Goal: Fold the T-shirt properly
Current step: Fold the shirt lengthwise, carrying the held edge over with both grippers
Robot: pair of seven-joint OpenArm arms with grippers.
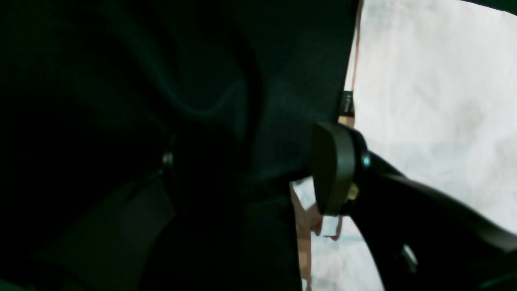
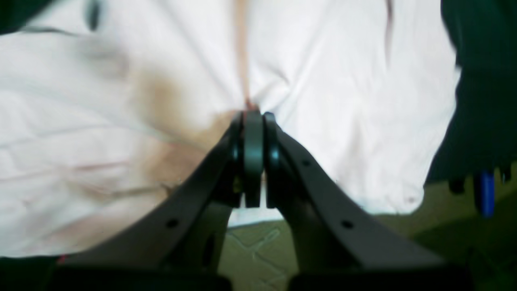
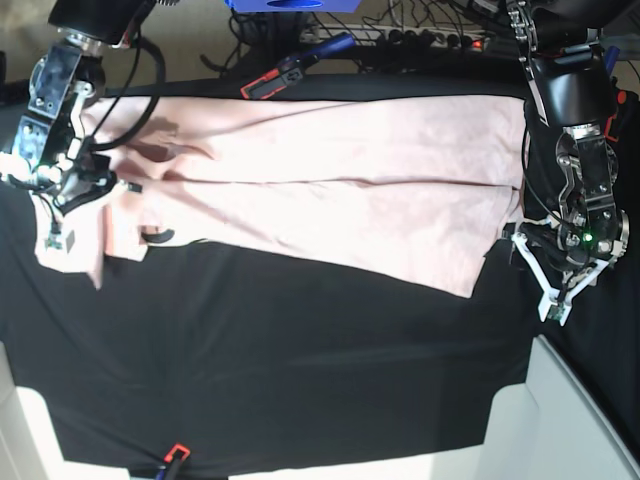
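Note:
The pale pink T-shirt [image 3: 340, 190] lies spread lengthwise across the far half of the black table cloth [image 3: 300, 350], plain side up. At its left end my right gripper [image 3: 55, 232] is shut on a puckered fold of the T-shirt [image 2: 343, 101]; in the right wrist view the right gripper [image 2: 253, 115] has its jaws pressed together on the fabric. My left gripper [image 3: 542, 282] stands open just off the shirt's right edge. In the left wrist view the left gripper [image 1: 250, 161] shows one pad [image 1: 335, 169] beside the T-shirt [image 1: 436, 101], with black cloth between the jaws.
Cables, a power strip and a red-and-black tool [image 3: 268, 82] lie along the far edge. A small red clip [image 3: 176, 454] sits at the near edge. White surfaces [image 3: 570, 420] flank the table's near corners.

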